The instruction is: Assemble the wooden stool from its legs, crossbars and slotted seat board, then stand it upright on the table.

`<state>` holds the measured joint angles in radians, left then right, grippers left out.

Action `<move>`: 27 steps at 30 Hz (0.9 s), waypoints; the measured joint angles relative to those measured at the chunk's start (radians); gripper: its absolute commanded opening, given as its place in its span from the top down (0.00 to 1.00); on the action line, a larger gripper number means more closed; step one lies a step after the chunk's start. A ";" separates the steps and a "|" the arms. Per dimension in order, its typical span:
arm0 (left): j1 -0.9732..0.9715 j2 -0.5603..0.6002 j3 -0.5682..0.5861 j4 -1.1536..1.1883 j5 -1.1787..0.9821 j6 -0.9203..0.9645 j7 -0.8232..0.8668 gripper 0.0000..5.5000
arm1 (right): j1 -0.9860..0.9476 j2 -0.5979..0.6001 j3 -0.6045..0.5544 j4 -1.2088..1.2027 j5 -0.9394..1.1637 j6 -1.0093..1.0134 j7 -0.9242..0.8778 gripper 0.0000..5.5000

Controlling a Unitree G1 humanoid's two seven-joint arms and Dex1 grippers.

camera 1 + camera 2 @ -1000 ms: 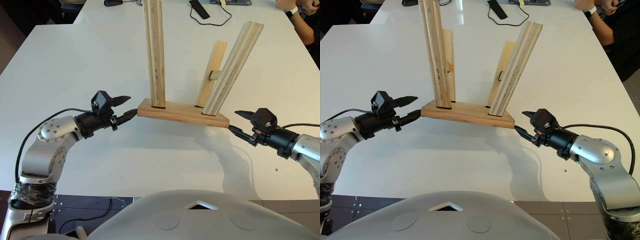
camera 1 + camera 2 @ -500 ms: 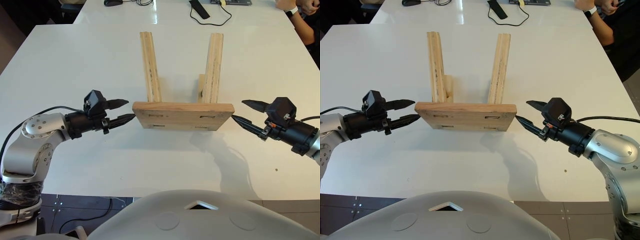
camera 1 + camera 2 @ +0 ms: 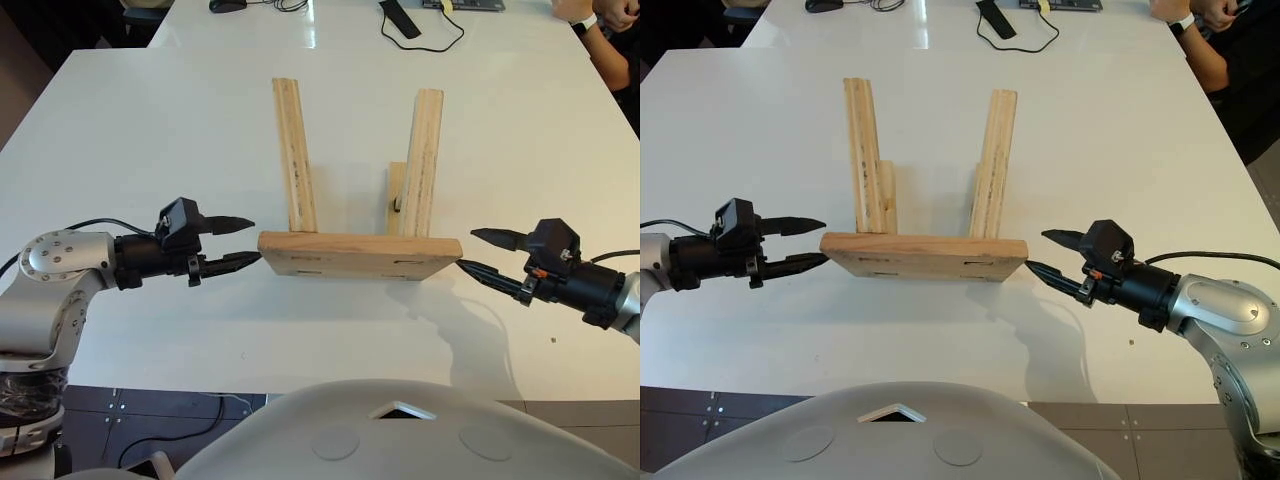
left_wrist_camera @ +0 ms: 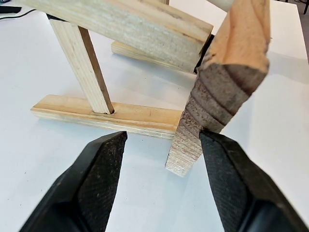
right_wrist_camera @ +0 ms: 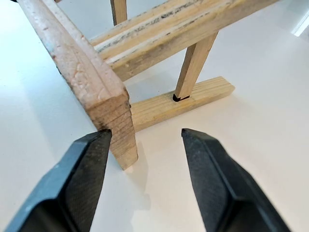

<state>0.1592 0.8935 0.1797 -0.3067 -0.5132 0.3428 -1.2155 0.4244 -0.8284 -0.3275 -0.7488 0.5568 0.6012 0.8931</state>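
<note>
The seat board is honey-coloured wood, and its end face shows grey-brown layered bands in the left wrist view. The left leg is paler blond wood streaked with dark speckled grain. The right leg is the same blond with dark streaks too. The crossbar is blond with a browner side face. The bench is plain glossy white. The left end effector and right end effector are matt black, their pads finely cross-hatched. A mouse and a flat device are black.

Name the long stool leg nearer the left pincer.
The leg on the robot's left, at the seat board's end by the left pincer; the other leg is rightward.
</note>
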 measured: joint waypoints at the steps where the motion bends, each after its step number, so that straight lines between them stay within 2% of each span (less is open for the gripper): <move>1: -0.004 -0.001 -0.011 0.034 0.014 -0.042 -0.017 0.49 | 0.006 -0.002 0.012 0.015 -0.006 -0.019 0.022 0.51; 7: -0.018 -0.013 -0.054 0.219 0.122 -0.236 -0.054 0.49 | 0.046 -0.044 0.107 0.221 -0.168 -0.195 0.111 0.51; 14: -0.001 -0.055 -0.175 0.293 0.205 -0.372 -0.093 0.49 | -0.005 -0.003 0.273 0.354 -0.270 -0.332 0.125 0.51; 19: -0.035 -0.108 -0.247 0.318 0.250 -0.424 -0.083 0.49 | -0.112 0.039 0.384 0.442 -0.354 -0.413 0.114 0.51; 27: -0.079 -0.170 -0.293 0.363 0.297 -0.471 -0.037 0.49 | -0.198 0.073 0.464 0.527 -0.389 -0.465 0.126 0.51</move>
<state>0.0806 0.7240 -0.1133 0.0568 -0.2162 -0.1283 -1.2530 0.2260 -0.7553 0.1363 -0.2220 0.1681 0.1365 1.0190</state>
